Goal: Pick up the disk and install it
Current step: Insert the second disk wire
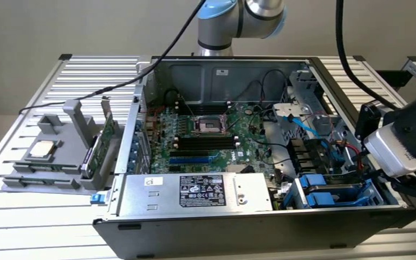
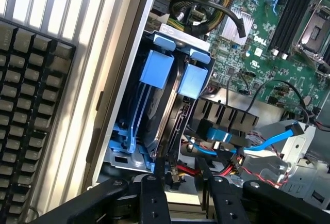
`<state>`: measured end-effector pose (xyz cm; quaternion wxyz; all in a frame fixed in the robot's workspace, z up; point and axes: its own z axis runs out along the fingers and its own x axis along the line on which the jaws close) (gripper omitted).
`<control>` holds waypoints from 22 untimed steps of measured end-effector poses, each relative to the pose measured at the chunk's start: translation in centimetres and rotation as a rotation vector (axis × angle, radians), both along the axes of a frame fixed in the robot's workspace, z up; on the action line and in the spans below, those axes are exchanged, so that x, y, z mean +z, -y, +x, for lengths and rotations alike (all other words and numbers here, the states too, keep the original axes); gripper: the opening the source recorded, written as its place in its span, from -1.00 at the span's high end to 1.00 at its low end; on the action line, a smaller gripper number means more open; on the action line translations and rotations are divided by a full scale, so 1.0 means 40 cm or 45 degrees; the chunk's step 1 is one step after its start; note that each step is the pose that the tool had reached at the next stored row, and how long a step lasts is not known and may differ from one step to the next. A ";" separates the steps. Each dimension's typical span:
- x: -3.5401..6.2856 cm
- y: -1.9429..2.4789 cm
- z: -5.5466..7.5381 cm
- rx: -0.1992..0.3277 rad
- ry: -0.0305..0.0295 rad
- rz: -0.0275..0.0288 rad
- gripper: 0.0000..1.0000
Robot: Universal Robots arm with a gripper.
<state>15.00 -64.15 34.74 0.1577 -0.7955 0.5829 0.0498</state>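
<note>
The disk (image 2: 164,105) stands on edge in the drive bay at the corner of the open computer case (image 1: 215,70). Its silver body is framed by a blue plastic carrier with two blue tabs (image 2: 159,68) at its end. In the exterior view the disk's blue carrier (image 1: 329,194) shows in the bay at the case's lower right. My gripper (image 2: 181,175) hovers just off the disk's connector end, open. Its two black fingers (image 2: 160,182) stand apart, with only red wires and the case floor between them. The arm's wrist (image 1: 407,143) hangs over the case's right wall.
A blue data cable (image 2: 268,139) and red wires (image 2: 232,170) run beside the bay. The motherboard (image 1: 201,135) and the power supply (image 1: 193,189) fill the case. A grey fixture (image 1: 49,162) on the exterior view's left holds a silver chip (image 1: 43,149) and green cards (image 1: 105,142). A keyboard (image 2: 26,105) lies outside the case.
</note>
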 end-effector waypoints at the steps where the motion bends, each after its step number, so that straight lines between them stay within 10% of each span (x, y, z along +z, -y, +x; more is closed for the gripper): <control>1: 0.000 0.001 0.002 0.000 0.0000 0.0001 0.26; 22: -0.003 0.009 0.005 0.160 0.0007 0.0004 0.26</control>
